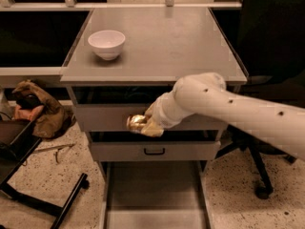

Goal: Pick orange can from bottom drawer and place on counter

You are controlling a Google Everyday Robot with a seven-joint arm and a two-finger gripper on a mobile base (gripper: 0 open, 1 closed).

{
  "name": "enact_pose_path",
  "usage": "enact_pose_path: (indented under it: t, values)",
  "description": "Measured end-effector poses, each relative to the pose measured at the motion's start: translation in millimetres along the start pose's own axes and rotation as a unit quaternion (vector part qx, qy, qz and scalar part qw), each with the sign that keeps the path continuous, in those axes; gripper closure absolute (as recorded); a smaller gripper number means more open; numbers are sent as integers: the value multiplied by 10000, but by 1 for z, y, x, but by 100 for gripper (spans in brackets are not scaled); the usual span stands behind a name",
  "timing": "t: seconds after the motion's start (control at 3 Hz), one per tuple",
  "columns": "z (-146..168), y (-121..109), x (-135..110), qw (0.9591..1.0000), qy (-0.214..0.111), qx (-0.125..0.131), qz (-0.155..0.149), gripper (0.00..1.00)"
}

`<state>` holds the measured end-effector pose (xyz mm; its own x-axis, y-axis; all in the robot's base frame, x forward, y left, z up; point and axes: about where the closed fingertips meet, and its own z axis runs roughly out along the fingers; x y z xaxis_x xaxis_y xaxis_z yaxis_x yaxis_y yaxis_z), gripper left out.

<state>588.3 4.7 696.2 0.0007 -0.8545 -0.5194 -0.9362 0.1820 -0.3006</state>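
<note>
Gripper [144,126] hangs in front of the drawer stack, level with the face of the upper grey drawer [100,118], and its two fingers are clamped on the orange can [135,122]. The can juts out at the gripper's left end as the view shows it, shiny and crinkled, resting on no surface. Whether it touches the drawer face behind it cannot be told. From the gripper the white arm [228,109] runs away to the right edge of the view, dotted with small dark spots.

Straight below the gripper the bottom drawer [155,194] stands open toward the camera, a flat grey floor between low thin side walls. Between the gripper and that drawer sits a lower grey drawer [119,151], shut, with a dark loop handle [155,151] almost directly under the gripper.

Above the gripper lies the counter [162,42], a broad grey slab whose pale front edge runs just over the wrist. A white bowl [106,43] stands upright on it, up and to the left of the gripper and well apart from it.

On the speckled floor, left of the gripper and lower, a crumpled brown bundle [40,111] lies near a black frame [47,204]. To the right, beneath the arm, stands a black chair base [259,182].
</note>
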Motion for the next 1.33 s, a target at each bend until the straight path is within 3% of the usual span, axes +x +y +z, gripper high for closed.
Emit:
enact_pose_path:
  t: [0.33, 0.67, 1.0, 1.33]
  values:
    - [-66, -54, -31, 9992, 55, 380, -88, 100]
    - [-66, -54, -31, 9992, 55, 380, -88, 100]
    - [-88, -41, -45, 9989, 19, 456, -129, 100]
    - [-137, -41, -73, 9959, 4, 833, -364, 100]
